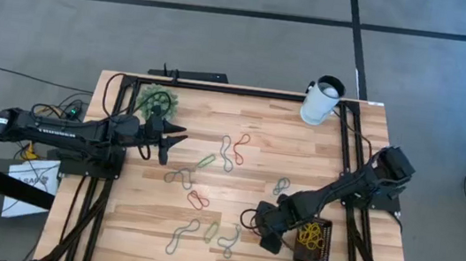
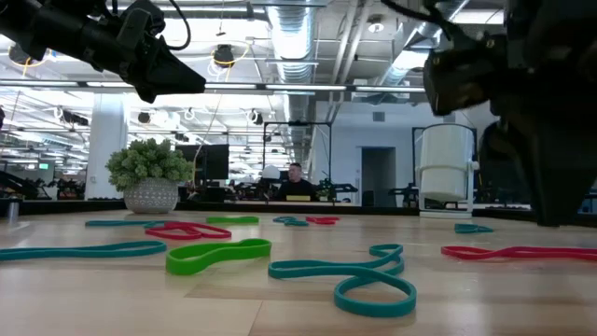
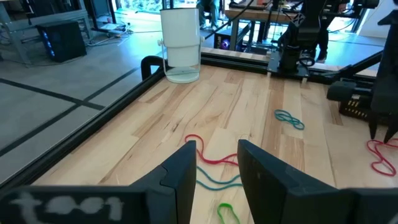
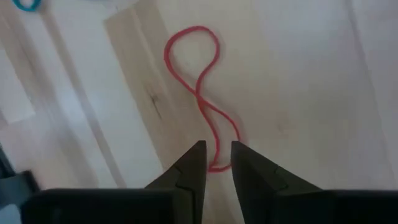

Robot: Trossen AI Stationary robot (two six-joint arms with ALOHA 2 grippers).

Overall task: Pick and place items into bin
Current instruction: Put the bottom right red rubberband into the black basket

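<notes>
The tabletop (image 1: 142,217) is pale wood laid in long planks, with a dark metal frame round its edge. Thin, floppy rubber-band loops lie scattered flat across its middle, most twisted into figure-eights: two red ones (image 1: 240,148), two green ones and the rest teal.

The right gripper (image 4: 217,163) hangs low over the tabletop just beside the bin (image 1: 312,252), a small shallow black rectangular tray near the right edge with a heap of yellow bands (image 1: 313,236) inside. Its dark fingers stand a narrow gap apart, and the end of a red loop (image 4: 202,93) lies on the wood between the tips, not gripped.

The left gripper (image 1: 171,138) hovers above the tabletop near the left rear, its fingers slightly parted and holding nothing. Just behind it sits a green plant in a grey pot. A white cylindrical cup (image 1: 319,101) with a dark rim stands at the rear right edge.
</notes>
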